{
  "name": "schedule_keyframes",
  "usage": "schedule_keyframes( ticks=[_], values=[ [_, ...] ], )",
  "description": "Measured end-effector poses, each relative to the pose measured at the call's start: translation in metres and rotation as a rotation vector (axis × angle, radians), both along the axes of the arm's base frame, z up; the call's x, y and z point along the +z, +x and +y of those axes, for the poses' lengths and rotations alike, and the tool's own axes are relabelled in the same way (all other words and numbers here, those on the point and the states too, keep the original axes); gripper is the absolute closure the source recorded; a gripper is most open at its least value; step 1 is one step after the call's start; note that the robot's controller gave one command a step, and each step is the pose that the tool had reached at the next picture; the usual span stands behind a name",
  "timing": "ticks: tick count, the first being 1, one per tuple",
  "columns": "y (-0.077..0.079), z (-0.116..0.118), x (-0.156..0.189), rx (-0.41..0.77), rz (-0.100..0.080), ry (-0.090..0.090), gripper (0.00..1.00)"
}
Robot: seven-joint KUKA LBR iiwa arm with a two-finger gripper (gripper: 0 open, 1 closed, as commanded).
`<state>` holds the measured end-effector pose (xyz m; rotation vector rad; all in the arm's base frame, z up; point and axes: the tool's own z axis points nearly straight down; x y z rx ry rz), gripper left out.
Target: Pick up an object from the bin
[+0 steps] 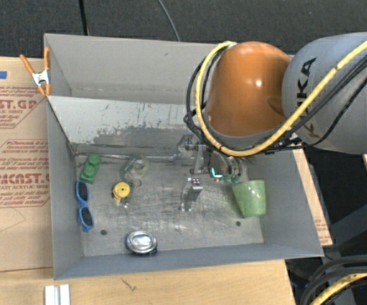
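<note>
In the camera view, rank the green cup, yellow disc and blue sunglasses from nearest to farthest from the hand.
1. Green cup, just right of the hand.
2. Yellow disc, left of centre.
3. Blue sunglasses, by the left wall.

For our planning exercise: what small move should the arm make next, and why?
Probably slide the gripper sideways over the pale green cup: it lies closest, just beside the gripper, which seems to hang above bare bin floor.

Bin (pixel 119 62): grey metal, matt, floor scuffed
Green cup (pixel 250 197): translucent plastic, smooth
Round tin (pixel 141 242): shiny metal
Orange cover (pixel 243 88): smooth, glossy
</note>
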<state>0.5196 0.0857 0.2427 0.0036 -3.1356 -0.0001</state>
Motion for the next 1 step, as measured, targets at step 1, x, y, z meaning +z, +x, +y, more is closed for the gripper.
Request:
schedule_keyframes(
  ticks=[1],
  values=[
    [-0.0412,-0.0168,-0.124,0.061,0.004,0.0,0.0]
  ],
)
